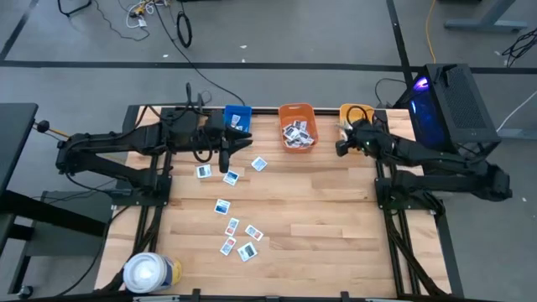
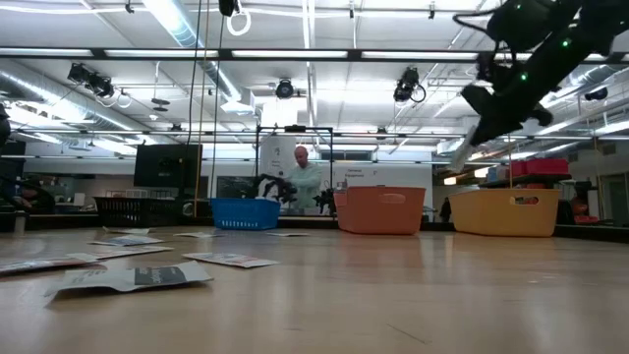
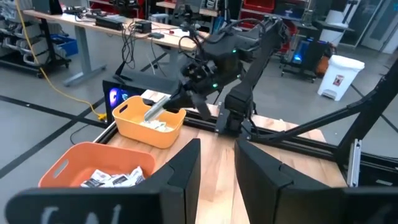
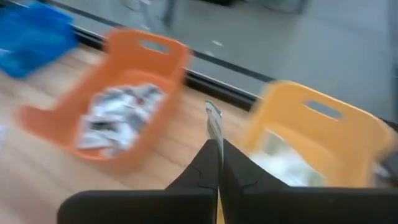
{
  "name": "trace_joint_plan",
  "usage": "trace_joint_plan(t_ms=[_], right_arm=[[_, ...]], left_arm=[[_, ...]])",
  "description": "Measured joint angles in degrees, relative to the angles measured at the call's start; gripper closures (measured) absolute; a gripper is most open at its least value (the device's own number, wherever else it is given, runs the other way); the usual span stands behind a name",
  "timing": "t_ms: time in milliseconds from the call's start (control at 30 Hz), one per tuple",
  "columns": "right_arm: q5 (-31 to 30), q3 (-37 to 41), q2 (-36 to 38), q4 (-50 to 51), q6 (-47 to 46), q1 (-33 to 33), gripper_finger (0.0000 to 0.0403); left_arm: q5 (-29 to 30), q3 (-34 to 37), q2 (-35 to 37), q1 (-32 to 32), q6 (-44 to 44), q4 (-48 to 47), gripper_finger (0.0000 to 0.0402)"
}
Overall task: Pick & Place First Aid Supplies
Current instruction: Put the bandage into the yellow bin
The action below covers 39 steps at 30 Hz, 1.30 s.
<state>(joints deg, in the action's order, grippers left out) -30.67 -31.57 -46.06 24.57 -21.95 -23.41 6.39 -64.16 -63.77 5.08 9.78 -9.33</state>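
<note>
Nearest the lens, the right end effector (image 4: 217, 163) pinches a thin strip packet (image 4: 213, 127) edge-on, short of the yellow bin (image 4: 323, 134) — an early release drops it onto the surface (image 1: 336, 218); the left end effector (image 1: 225, 159) sits part-open.

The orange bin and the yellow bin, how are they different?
The orange bin sits in the middle of the row; the yellow bin sits at the right end. The orange bin stands clear of both arms; the right tool, shut on a thin packet, hovers by the yellow bin. Both hold packets.
</note>
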Motion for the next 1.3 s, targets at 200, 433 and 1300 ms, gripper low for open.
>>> trace_joint_plan(t_ms=[200,433,1300], right_arm=[[-3.3,0.0,0.0,4.5,-1.5,-5.3,0.0403],[-6.4,0.0,0.0,4.7,-4.2,-9.9,0.0403],[-4.9,0.0,-6.3,4.9,-7.3,-14.1,0.0303]], left_arm=[[0.1,0.0,0.0,0.0,0.0,0.0,0.0298],[3.1,0.0,0.0,0.0,-0.1,0.0,0.0298],[4.1,0.0,-0.1,0.0,-0.1,0.0,0.0298]])
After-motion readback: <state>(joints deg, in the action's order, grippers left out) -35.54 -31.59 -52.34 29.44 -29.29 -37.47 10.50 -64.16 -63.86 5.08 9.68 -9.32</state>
